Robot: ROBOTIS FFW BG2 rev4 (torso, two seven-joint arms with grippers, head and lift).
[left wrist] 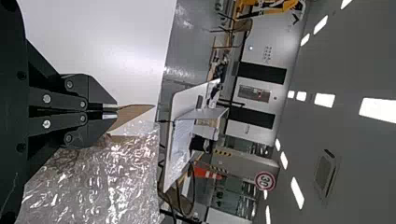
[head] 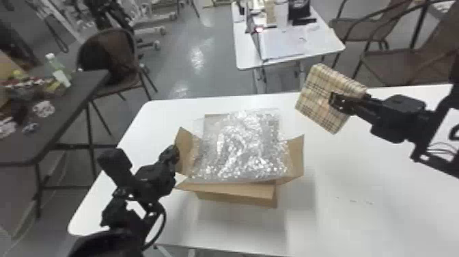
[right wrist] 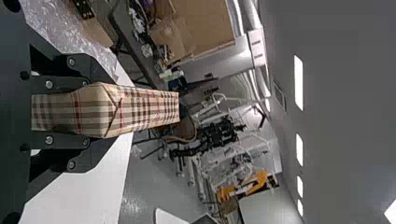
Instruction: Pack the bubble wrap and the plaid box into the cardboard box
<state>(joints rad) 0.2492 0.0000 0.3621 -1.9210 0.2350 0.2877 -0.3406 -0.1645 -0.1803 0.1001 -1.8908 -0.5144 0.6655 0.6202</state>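
My left gripper is by the left flap of the cardboard box. In the left wrist view its fingers are closed together, and the left gripper has its tips against a flap; whether they pinch it cannot be told. Bubble wrap bulges out of the box top, covering the opening and the back flap. Above the table, right of the box, my right gripper holds the tilted plaid box. The right wrist view has the right gripper with a finger on either side of the plaid box.
The white table carries the cardboard box near its middle. A dark table with a bottle and clutter stands to the left, with a chair behind it. Another white table is farther back, with chairs at the right.
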